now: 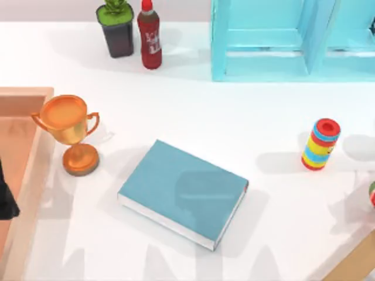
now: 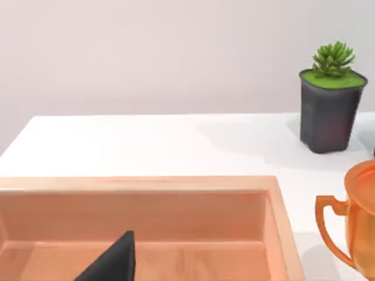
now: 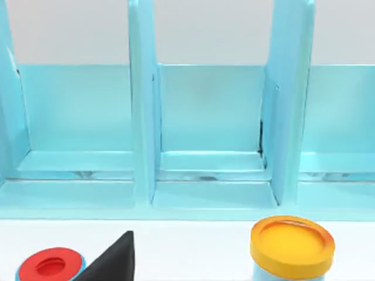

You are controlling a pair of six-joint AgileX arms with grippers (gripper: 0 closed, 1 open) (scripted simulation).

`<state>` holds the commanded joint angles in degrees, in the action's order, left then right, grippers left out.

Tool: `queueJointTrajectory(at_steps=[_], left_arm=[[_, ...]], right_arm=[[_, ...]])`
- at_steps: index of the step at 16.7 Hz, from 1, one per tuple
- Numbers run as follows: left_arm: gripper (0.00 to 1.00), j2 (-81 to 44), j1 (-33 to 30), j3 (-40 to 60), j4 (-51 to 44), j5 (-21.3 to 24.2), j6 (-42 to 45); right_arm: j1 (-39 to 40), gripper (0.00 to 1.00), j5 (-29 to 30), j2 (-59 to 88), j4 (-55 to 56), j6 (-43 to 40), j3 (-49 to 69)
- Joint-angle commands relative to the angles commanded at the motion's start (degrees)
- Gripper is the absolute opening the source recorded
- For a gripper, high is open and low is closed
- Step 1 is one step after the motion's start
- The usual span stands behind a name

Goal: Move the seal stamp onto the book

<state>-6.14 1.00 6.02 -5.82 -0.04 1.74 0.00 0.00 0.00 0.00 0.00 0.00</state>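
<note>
book (image 1: 183, 192) flat near the middle of the white table (image 1: 246, 117), teal cover up, white page edges along its lower sides, turned at a slant. nothing on top of its cover. lies to the right of a gold trophy (image 1: 69, 132) and to the left of a striped tube (image 1: 320, 144) with a red top, apart from both.

left claw (image 2: 111, 263) over a wooden tray (image 1: 26, 96) at the left side of the table, seen as a dark tip above the tray floor in the left wrist view. well apart from the book, with the tray's rim between them. cannot tell if released or clenched. well off to its right in that view, the trophy's handle and a dark pot with a green plant (image 2: 331, 108).

right claw (image 3: 114, 260) facing a light blue shelf (image 3: 211, 129), just beside the tube's red top, with a yellow lid (image 3: 292, 243) a bit farther off. cannot tell if released or clenched either.

at the back of the table, a red bottle (image 1: 150, 36) just beside the plant pot, left of the shelf.
</note>
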Motion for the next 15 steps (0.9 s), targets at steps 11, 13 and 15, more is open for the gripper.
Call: queueJointTrajectory(at_steps=[11, 13, 15], left_arm=[[1.0, -60.17, 7.87, 48.39, -39.38, -0.11, 10.0], [1.0, -72.42, 9.47, 57.69, -46.57, -0.06, 11.56], [1.0, -82.82, 11.01, 66.1, -52.98, -0.02, 12.84]], right_arm=[[0.0, 1.0, 0.0, 0.0, 0.0, 0.0, 0.0], [0.0, 1.0, 0.0, 0.0, 0.0, 0.0, 0.0], [0.0, 1.0, 0.0, 0.0, 0.0, 0.0, 0.0]])
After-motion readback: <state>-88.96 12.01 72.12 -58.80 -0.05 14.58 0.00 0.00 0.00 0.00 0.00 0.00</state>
